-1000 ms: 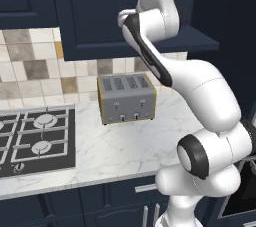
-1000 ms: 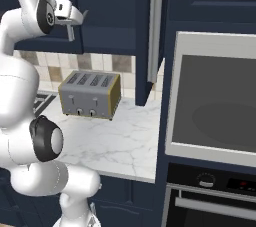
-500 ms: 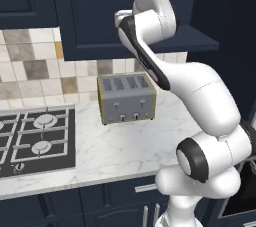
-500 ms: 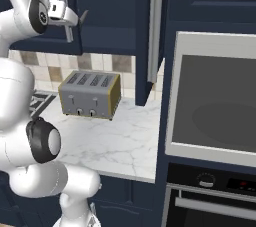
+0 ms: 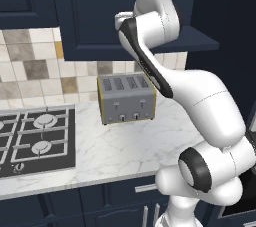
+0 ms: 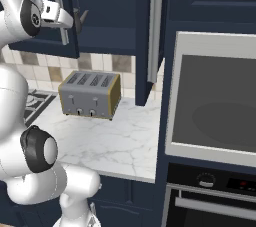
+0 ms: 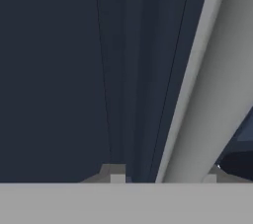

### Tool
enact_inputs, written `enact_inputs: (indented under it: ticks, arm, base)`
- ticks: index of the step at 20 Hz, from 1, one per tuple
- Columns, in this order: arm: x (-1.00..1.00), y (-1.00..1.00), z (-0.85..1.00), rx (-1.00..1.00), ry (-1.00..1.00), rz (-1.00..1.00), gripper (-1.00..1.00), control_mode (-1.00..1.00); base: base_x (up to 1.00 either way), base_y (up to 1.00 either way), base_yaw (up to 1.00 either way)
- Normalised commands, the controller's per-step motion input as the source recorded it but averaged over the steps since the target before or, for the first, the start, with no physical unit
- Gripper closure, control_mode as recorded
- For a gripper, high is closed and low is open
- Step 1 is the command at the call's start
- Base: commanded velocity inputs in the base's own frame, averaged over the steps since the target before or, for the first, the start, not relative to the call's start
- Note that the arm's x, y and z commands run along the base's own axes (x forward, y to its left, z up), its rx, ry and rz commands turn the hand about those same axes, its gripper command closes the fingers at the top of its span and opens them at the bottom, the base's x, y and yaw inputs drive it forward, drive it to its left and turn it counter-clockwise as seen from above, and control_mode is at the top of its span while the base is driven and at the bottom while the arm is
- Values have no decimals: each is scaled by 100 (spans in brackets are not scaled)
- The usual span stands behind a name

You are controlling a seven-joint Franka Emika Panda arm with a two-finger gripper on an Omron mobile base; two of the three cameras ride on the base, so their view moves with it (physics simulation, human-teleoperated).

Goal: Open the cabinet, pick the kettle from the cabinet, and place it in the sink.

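Stove [image 5: 35, 138]: a gas hob is set into the marble counter [image 5: 120, 146] at the far left, well apart from the work in hand.
Toaster [image 5: 126, 99]: a four-slot silver toaster stands on the counter against the tiles, below the raised arm; it is not part of the task.
Cabinet [image 6: 107, 11]: the navy wall cabinet is mounted above the toaster. Its right door is swung wide open, and the left door is starting to open.
Left bar handle [image 6: 59, 8]: a long vertical silver bar. In the hand view it [image 7: 207, 85] runs steeply up the frame, between the two finger tips.
Gripper [image 6: 75, 20]: raised to cabinet height, just beside the left bar handle. The jaws are seen part-way apart, straddling the bar.
Key relation: the bar's long axis is vertical and lies between the jaws, and the pull has already begun with the jaws still part-way apart.
Right bar handle [image 6: 154, 36]: untouched, beside the built-in oven [image 6: 212, 96].
Kettle: presumed inside the cabinet.
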Motion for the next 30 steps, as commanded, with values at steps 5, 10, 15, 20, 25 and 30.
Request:
enact_inputs:
  ticks: [5,10,15,20,25,30]
  arm:
    - [-44,48,0,0,-2,0,100,-100]
    - [-48,49,0,0,-8,-3,100,-100]
    - [-48,52,0,0,-16,-7,100,-100]
    - [-44,55,0,0,-10,-6,100,-100]
    - [-40,56,5,0,-1,-3,100,-100]
    - [-36,55,2,0,0,-1,100,-100]
  base:
    - [0,0,0]
    - [0,0,0]
    - [0,0,0]
    - [0,0,0]
    - [0,0,0]
    - [0,0,0]
